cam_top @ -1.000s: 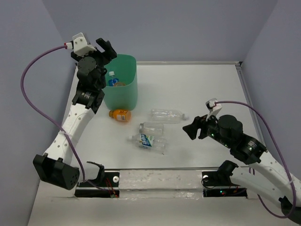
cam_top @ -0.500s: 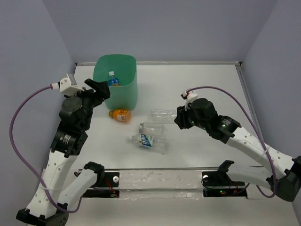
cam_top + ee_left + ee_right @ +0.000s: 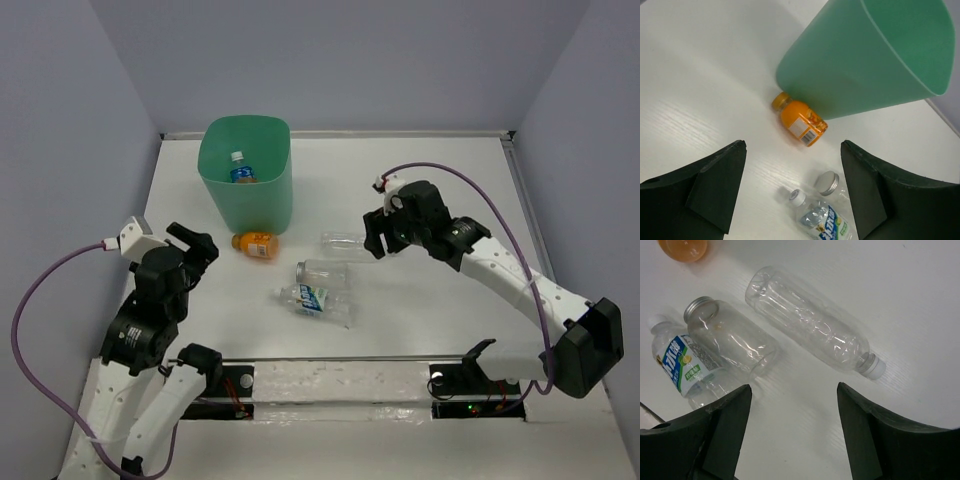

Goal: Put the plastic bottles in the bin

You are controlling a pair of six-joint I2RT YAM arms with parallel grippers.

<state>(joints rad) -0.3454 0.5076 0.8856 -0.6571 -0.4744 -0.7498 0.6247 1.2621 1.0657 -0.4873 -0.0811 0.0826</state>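
The mint-green bin stands at the back left with one blue-labelled bottle inside. On the table lie an orange bottle against the bin's base, a long clear bottle, a clear silver-rimmed bottle and a blue-white labelled bottle. My left gripper hovers open, left of the orange bottle, holding nothing. My right gripper is open just right of the long clear bottle, whose white cap points toward it.
In the left wrist view the bin leans over the orange bottle. The silver-rimmed bottle and the labelled bottle lie side by side, touching. A raised rim edges the table's back, and purple walls stand close on both sides.
My left arm came down from above the bin to the table's near left. My right arm swung in from the right toward the long clear bottle. The bottles have not moved.
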